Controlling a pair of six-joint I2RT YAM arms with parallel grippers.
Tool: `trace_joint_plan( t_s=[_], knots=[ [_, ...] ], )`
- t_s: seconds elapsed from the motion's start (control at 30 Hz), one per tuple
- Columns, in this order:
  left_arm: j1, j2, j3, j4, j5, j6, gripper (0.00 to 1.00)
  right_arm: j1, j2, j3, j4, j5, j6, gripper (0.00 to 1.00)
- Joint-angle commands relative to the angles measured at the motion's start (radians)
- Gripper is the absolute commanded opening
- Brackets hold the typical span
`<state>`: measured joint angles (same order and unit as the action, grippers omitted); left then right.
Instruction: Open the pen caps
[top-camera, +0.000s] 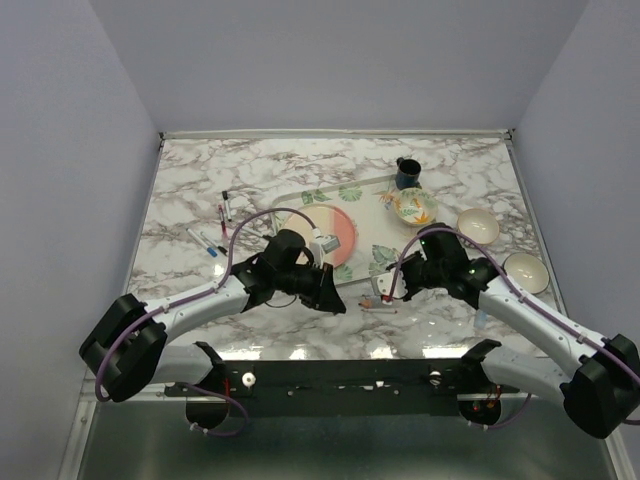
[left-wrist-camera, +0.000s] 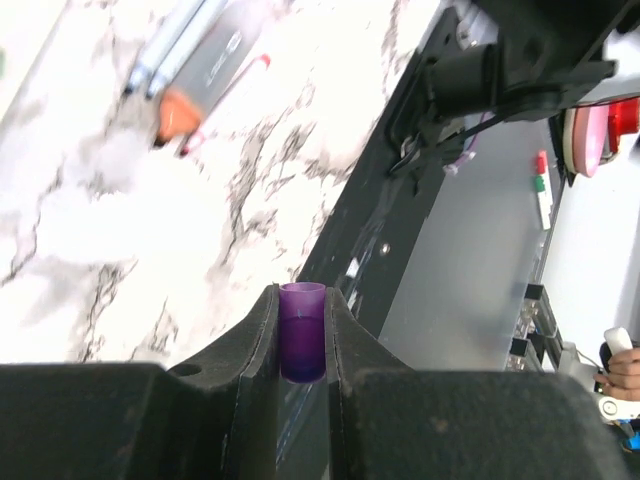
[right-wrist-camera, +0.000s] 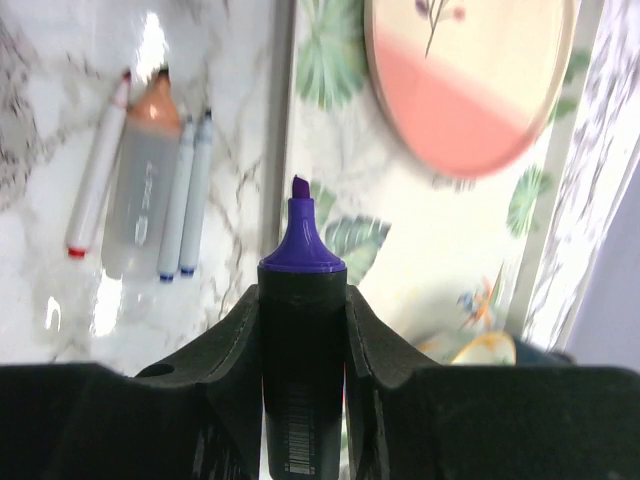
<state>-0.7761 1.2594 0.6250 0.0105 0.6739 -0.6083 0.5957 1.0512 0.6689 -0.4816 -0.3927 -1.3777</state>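
Cap off: the left gripper (left-wrist-camera: 302, 300) pinches the purple cap (left-wrist-camera: 302, 340) upright between narrowly set jaws, above the marble table's (left-wrist-camera: 120, 230) near edge. The right gripper (right-wrist-camera: 302, 295) clamps the uncapped purple highlighter (right-wrist-camera: 302, 255), tip exposed, near a leaf-print tray (right-wrist-camera: 440, 230). An orange highlighter (right-wrist-camera: 140, 190) lies on the table between 3 thin markers (right-wrist-camera: 190, 195).
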Motion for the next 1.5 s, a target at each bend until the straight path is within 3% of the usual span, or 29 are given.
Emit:
trace_joint_plan(
  t_s=[0.0, 0.17, 0.27, 0.4, 0.53, 0.73, 0.9, 1.17, 1.47],
  knots=[
    [0.003, -0.005, -0.004, -0.087, 0.038, 0.028, 0.00, -0.057, -0.060, -0.020, -0.084, 0.063, 0.012, 0.01],
    [0.003, -0.035, 0.002, -0.115, -0.009, 0.033, 0.00, -0.076, -0.072, -0.017, -0.086, 0.038, 0.034, 0.01],
    [0.006, -0.090, 0.012, -0.171, -0.144, 0.028, 0.00, -0.076, -0.065, -0.009, -0.075, 0.029, 0.078, 0.01],
    [0.012, -0.202, -0.007, -0.263, -0.455, -0.016, 0.00, -0.076, -0.028, 0.029, -0.124, -0.078, 0.153, 0.01],
    [0.014, -0.394, -0.112, -0.258, -0.765, -0.105, 0.00, -0.076, 0.042, 0.073, -0.210, -0.192, 0.187, 0.01],
    [0.015, -0.560, -0.234, -0.310, -1.029, -0.255, 0.00, -0.074, 0.096, 0.097, -0.222, -0.204, 0.226, 0.01],
    [0.024, -0.594, -0.272, -0.375, -1.241, -0.347, 0.00, -0.076, 0.145, 0.129, -0.238, -0.187, 0.290, 0.02],
    [0.087, -0.494, -0.266, -0.461, -1.378, -0.504, 0.00, -0.076, 0.173, 0.135, -0.238, -0.184, 0.296, 0.02],
    [0.221, -0.350, -0.248, -0.334, -1.320, -0.446, 0.05, -0.076, 0.207, 0.141, -0.250, -0.186, 0.298, 0.04]
  ],
)
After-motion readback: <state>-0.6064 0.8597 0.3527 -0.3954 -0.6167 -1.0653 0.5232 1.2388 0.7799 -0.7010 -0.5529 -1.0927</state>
